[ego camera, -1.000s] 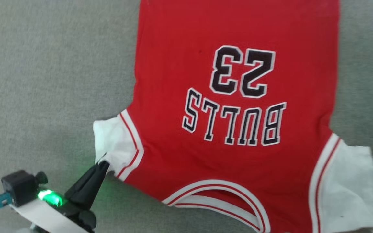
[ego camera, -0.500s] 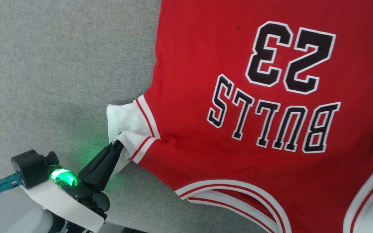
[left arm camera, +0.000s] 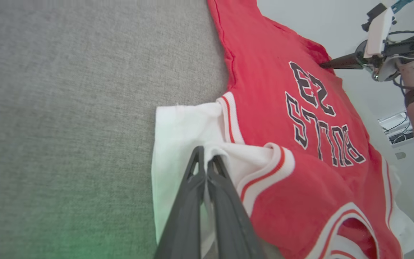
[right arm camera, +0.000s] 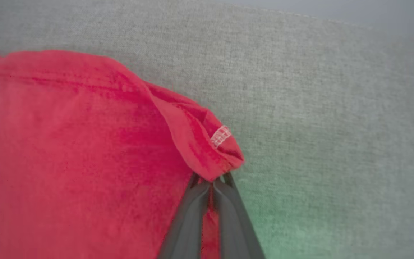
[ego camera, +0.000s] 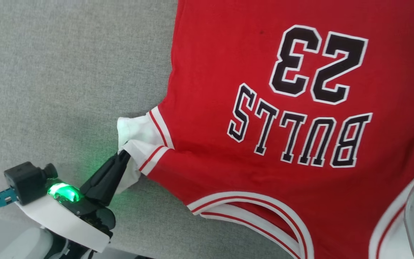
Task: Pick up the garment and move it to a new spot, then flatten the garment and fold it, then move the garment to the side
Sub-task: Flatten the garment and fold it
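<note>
Two grips are set: the left hand [ego camera: 122, 155] pinches shut on the white sleeve [ego camera: 135, 127] at eight o'clock of the garment [ego camera: 221, 54], the right hand [right arm camera: 212, 180] on a red hem corner [right arm camera: 214, 151]. It lies spread on the grey bench [ego camera: 67, 72]; carrying, flattening, folding all remain.

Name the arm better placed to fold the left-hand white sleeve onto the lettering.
Left, probably: the left gripper has its jaws shut on that white sleeve of the garment, while the right gripper pinches a red hem corner at the far end.
</note>
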